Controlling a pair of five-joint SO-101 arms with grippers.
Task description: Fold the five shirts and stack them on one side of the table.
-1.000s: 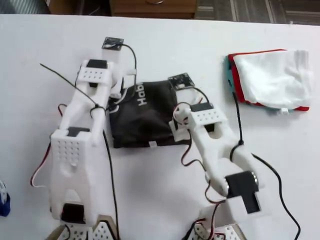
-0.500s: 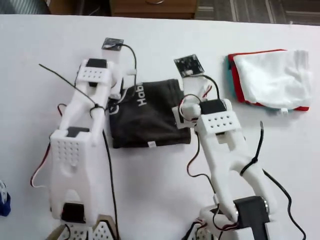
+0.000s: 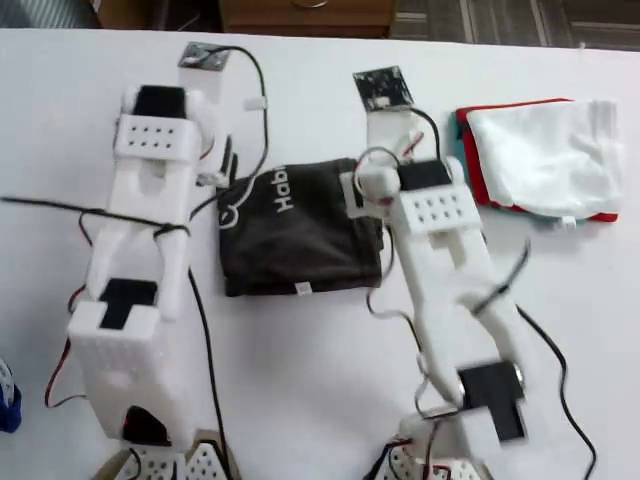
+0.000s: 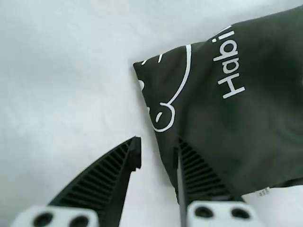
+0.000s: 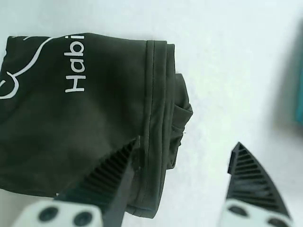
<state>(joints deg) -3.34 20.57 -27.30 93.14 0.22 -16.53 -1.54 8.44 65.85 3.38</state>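
High view: shirt (image 3: 300, 225) lies between released left end effector (image 4: 157, 142), released right end effector (image 5: 188, 142).

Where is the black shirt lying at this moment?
In the high view the black shirt lies mid-table between the left gripper and right gripper, with the shirt stack off to its right.

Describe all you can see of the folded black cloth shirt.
The black cloth shirt lies flat on the white table, folded into a rough rectangle. White lettering and a line drawing mark one end; stacked hems show at the other. The open left gripper and open right gripper each straddle an edge.
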